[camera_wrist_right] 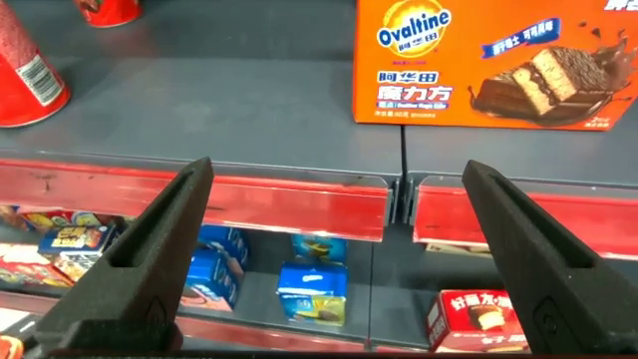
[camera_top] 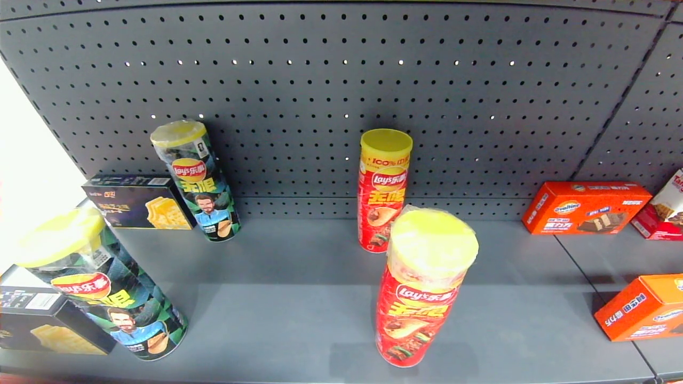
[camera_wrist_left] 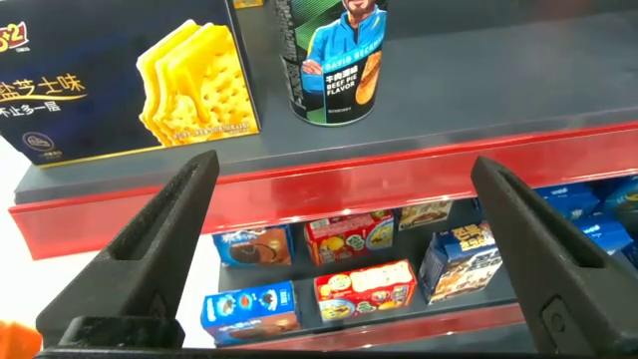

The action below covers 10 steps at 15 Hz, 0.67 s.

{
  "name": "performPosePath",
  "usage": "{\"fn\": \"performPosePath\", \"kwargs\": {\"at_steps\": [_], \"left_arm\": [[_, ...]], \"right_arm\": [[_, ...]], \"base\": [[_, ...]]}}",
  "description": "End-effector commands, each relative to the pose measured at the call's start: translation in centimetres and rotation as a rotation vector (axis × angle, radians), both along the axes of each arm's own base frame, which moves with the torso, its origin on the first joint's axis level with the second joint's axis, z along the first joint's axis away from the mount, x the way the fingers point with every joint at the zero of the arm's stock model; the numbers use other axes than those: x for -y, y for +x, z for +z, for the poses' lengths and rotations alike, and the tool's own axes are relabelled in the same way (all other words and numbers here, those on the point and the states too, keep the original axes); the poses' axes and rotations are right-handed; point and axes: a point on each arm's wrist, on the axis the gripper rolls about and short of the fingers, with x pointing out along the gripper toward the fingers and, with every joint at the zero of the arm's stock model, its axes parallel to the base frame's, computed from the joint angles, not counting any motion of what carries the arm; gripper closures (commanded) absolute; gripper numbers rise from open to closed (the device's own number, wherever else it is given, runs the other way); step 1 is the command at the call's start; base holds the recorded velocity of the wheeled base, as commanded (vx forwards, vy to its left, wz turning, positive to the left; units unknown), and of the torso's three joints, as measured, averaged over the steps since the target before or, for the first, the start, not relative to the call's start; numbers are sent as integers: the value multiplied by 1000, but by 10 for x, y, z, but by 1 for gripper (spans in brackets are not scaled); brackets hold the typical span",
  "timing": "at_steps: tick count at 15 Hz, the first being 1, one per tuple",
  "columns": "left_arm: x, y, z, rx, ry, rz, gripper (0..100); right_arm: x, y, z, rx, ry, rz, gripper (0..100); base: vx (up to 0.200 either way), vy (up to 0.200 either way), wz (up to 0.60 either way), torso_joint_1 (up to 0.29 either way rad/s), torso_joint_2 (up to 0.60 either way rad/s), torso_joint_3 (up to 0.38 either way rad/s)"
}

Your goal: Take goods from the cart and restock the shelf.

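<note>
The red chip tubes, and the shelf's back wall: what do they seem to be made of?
The front red chip tube is probably printed cardboard with a glossy skin, since it shines. Its yellow lid looks like soft plastic under crinkled clear film. The shelf's back wall is likely sheet metal, painted matte grey and punched with regular holes.

Red box [camera_top: 664, 213] cut by the edge, perhaps biscuits
</note>
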Motion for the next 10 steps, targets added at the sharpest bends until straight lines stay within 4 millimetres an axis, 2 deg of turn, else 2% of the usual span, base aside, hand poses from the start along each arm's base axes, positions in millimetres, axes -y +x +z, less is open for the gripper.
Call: {"fn": "performPosePath", "kwargs": {"at_steps": [1,2,3,4,5,6,7,8,10], "left_arm": [[0,0,0,-2,-1,0,0],[0,0,0,-1,1,-2,0],[0,0,0,-2,-1,0,0],[0,0,0,-1,1,-5,0],[0,0,0,-2,-1,-5,0],[0,0,0,-1,1,-5,0],[0,0,0,-1,1,-5,0],[0,0,0,-1,1,-6,0],[0,0,0,-2,-1,-5,0]], "right_arm": [[0,0,3,5,-14,-5,0],[2,0,35,51,-31,-103,0],[-1,18,80,-13,157,-148,0],[-6,30,114,1,100,-68,0],[-7,31,113,1,14,-32,0],[-8,32,111,-11,5,-9,0],[-10,33,106,-32,-26,86,0],[-11,34,109,-26,-41,105,0],[-23,52,124,-69,-84,269,0]], "base": [[0,0,0,0,0,0],[0,0,0,0,0,0],[0,0,0,0,0,0],[0,0,0,0,0,0],[0,0,0,0,0,0],[0,0,0,0,0,0],[0,0,0,0,0,0],[0,0,0,0,0,0],[0,0,0,0,0,0]]}}
